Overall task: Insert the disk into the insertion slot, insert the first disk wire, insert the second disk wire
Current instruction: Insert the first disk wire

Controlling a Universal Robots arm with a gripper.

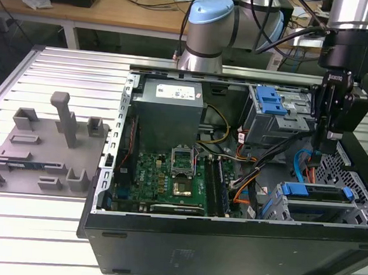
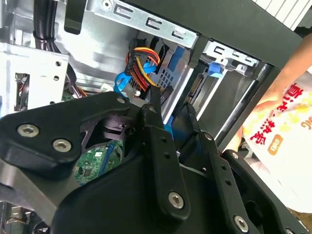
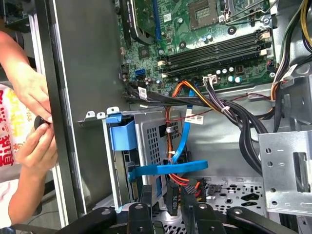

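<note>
While open computer case point(image 1: 226, 255) lies on ribbed metal table point(image 1: 49, 229), grey plastic tray point(image 1: 42, 153) of blocks sits beside it at exterior view's left. Wooden bench point(image 1: 117, 11) with cables behind. Gripper point(image 1: 328, 150) hangs inside case at exterior view's right, near blue cable point(image 3: 170, 168) and coloured wires point(image 2: 144, 56). Clamped or apart: apart. Disk point(image 1: 317, 192) stands on edge in insertion slot point(image 1: 273, 207), long axis running left to right across exterior view, blue frame on top. Person's hand point(image 3: 36, 95) outside case wall.
</note>
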